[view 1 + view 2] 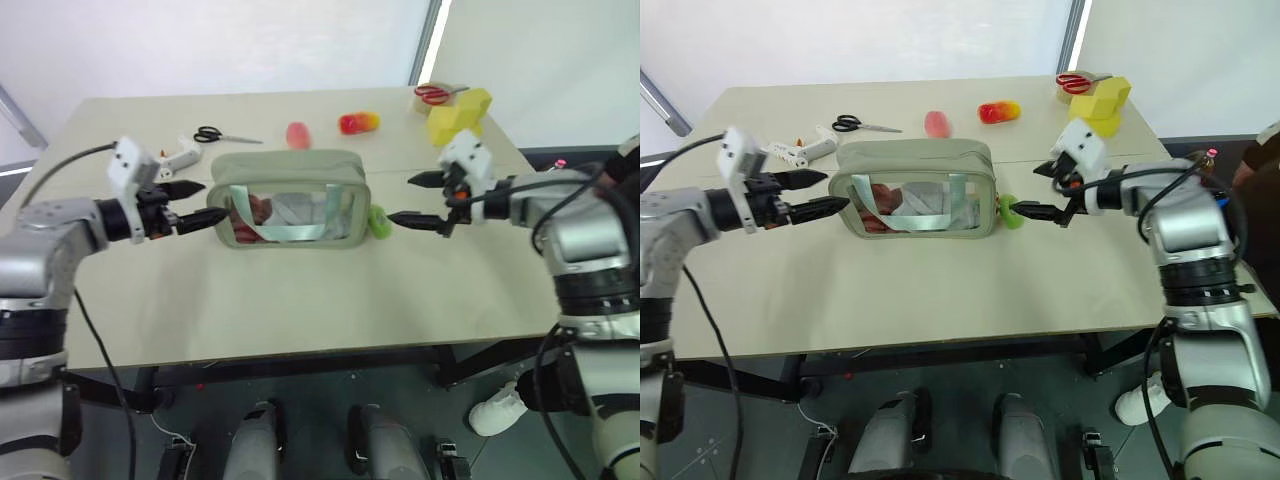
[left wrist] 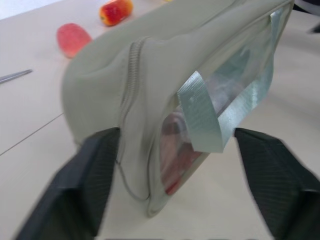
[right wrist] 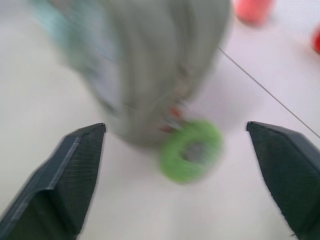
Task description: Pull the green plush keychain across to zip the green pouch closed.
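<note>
The green pouch (image 1: 290, 200) stands on the table's middle, its clear window and pale teal strap facing me. The green plush keychain (image 1: 378, 220) lies on the table at the pouch's right end, by the zipper pull. My right gripper (image 1: 402, 200) hovers open just right of it, the lower fingertip close to the keychain (image 3: 191, 150), nothing held. My left gripper (image 1: 195, 203) is open at the pouch's left end. In the left wrist view that end of the pouch (image 2: 150, 90) sits between the spread fingers without touching them.
Behind the pouch lie black scissors (image 1: 220, 135), a white tool (image 1: 180, 155), a pink lump (image 1: 298, 134) and a red-and-yellow plush toy (image 1: 358, 123). A yellow block (image 1: 458, 117) and red scissors (image 1: 435, 94) sit at the back right. The table (image 1: 300, 300) has bare surface in front.
</note>
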Available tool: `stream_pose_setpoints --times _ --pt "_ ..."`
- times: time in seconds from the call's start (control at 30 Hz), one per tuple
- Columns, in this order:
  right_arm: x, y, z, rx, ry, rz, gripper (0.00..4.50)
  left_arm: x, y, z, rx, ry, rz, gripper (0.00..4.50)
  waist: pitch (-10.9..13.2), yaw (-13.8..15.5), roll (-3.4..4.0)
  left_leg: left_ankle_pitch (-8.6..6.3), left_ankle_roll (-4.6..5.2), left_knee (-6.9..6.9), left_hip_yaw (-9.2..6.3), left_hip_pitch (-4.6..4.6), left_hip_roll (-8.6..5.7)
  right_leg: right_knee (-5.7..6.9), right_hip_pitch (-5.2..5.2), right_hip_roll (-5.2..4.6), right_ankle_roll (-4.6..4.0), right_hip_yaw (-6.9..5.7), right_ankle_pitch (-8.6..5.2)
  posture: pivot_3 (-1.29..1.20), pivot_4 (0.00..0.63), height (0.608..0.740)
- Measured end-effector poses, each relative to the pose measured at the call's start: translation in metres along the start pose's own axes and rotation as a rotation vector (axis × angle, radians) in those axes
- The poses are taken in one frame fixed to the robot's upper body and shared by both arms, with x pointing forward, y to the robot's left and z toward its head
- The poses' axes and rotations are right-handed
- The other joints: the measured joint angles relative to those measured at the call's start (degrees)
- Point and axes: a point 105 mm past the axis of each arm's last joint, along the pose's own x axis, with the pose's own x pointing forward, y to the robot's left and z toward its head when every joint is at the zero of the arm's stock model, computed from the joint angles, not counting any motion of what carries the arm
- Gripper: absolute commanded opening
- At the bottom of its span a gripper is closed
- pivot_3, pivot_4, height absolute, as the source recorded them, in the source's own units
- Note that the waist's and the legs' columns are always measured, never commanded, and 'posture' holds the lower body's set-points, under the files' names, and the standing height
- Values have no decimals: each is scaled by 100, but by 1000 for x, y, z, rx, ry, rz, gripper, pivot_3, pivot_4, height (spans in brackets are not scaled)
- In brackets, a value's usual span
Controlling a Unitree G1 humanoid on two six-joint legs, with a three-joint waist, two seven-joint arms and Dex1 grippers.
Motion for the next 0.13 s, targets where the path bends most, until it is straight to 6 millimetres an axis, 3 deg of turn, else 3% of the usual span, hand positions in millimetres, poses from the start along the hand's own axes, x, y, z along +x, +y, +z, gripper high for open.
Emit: stream_pose_setpoints --times 0.13 --pt "-3 21 23 23 -75 59 4500 -16 6 0 -32 0 33 4482 0 16 0 -3 0 1 -1 0 0 -7 -2 -4 -5 0 2 0 150 740"
